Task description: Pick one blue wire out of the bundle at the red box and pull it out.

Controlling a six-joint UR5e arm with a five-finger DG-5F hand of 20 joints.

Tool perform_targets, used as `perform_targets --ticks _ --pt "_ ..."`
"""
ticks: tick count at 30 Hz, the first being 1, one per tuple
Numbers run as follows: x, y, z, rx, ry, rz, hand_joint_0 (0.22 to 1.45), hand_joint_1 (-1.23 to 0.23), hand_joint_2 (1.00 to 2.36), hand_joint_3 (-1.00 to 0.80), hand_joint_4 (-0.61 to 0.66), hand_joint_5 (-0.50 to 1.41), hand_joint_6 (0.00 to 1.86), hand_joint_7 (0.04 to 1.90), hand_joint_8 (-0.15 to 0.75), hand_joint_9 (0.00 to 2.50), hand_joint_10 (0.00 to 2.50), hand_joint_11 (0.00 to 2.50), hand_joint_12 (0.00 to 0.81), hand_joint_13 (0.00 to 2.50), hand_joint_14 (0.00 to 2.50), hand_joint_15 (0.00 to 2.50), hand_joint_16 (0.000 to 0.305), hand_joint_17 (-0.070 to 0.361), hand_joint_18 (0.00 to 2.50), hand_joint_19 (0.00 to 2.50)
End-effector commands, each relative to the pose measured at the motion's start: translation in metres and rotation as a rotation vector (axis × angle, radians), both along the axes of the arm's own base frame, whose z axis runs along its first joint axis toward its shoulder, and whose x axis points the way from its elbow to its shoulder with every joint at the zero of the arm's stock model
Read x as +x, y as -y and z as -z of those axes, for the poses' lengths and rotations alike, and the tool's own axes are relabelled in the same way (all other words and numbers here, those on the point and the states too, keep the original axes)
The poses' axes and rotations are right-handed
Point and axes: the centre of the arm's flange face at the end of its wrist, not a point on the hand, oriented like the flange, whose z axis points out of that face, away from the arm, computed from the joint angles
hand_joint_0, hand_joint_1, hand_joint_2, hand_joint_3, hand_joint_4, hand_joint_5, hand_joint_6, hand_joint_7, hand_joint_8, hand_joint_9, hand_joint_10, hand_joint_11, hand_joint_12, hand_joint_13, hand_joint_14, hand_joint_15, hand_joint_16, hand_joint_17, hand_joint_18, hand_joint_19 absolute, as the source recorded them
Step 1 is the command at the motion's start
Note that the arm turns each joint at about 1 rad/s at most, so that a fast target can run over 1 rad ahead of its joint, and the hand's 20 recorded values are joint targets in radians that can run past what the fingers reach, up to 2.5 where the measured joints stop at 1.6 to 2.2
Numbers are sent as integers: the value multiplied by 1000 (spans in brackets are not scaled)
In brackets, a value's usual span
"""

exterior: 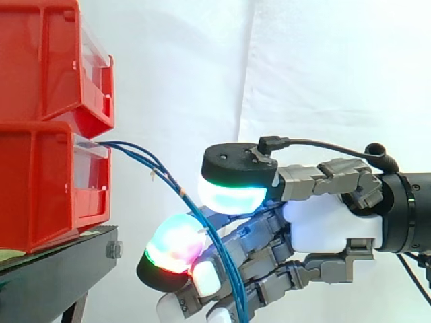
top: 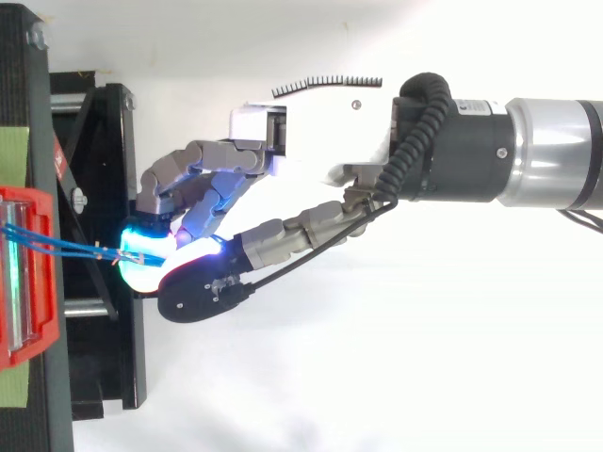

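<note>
A bundle of thin blue wires [exterior: 145, 158] comes out of the front of the lower red bin [exterior: 40, 188] and runs right and downward into my hand [exterior: 330, 222]. The fingers are curled, and the wires pass between the thumb's white-cyan pad [exterior: 232, 196] and a finger's red-green pad [exterior: 174, 245]. From above, the blue wires [top: 66, 247] stretch from the red bin [top: 28, 273] to the glowing fingertips [top: 151, 252]. The palm [top: 311, 141] lies right of the bin. No wire is held yet.
A second red bin [exterior: 47, 60] is stacked on the lower one. Both rest on a black stand [exterior: 54, 269] at the left, with its frame [top: 104, 141] just beside the fingertips. A white curtain hangs behind.
</note>
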Motion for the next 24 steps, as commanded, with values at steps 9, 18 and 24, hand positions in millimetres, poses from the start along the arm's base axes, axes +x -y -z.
perform_targets --ticks 9,18,24 --pt "4 4 -10 1 17 4 569 -629 1022 -192 254 -194 789 949 361 767 11 427 440 542 7 203 56 127 636 416" --pt "5 5 -12 2 25 5 582 -639 1025 -39 247 -209 850 946 359 767 11 439 438 553 7 211 55 125 644 413" --pt "6 8 -15 2 28 7 589 -651 1024 -24 263 -213 875 888 366 761 11 449 445 563 8 223 57 128 656 401"
